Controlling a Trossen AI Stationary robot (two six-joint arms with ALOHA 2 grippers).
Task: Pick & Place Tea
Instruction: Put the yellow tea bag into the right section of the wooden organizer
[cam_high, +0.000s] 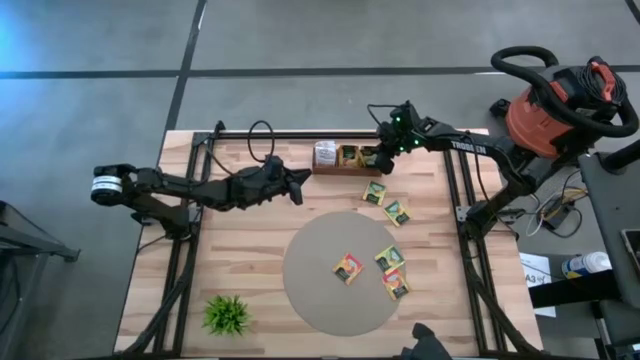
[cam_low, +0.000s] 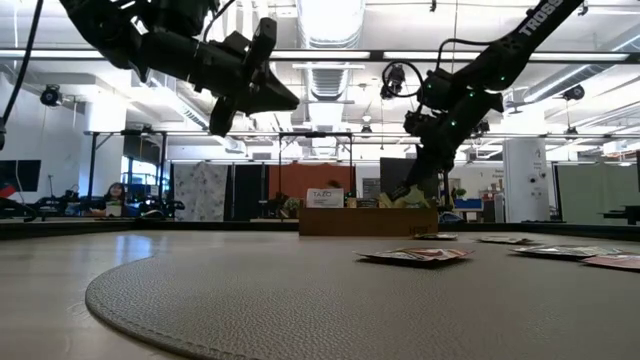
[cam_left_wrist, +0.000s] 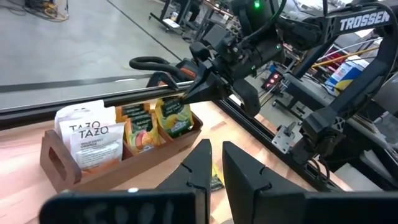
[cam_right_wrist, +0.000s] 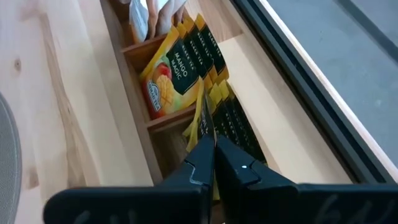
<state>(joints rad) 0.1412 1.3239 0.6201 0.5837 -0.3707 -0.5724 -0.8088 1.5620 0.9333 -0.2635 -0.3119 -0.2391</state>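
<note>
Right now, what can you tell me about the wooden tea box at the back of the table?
The wooden tea box is a long, low brown tray with a slot handle cut into its end wall. Thin dividers split it into compartments. White Tazo sachets stand at one end, orange Mango Magic sachets in the middle, yellow-green sachets at the other end. It rests flat on the light wood table, near the far edge. The right claw, shut, reaches into its yellow-green compartment.

Five tea sachets (cam_high: 348, 267) lie loose: three on one round mat (cam_high: 310, 290), two beside; one plant (cam_high: 228, 314).
</note>
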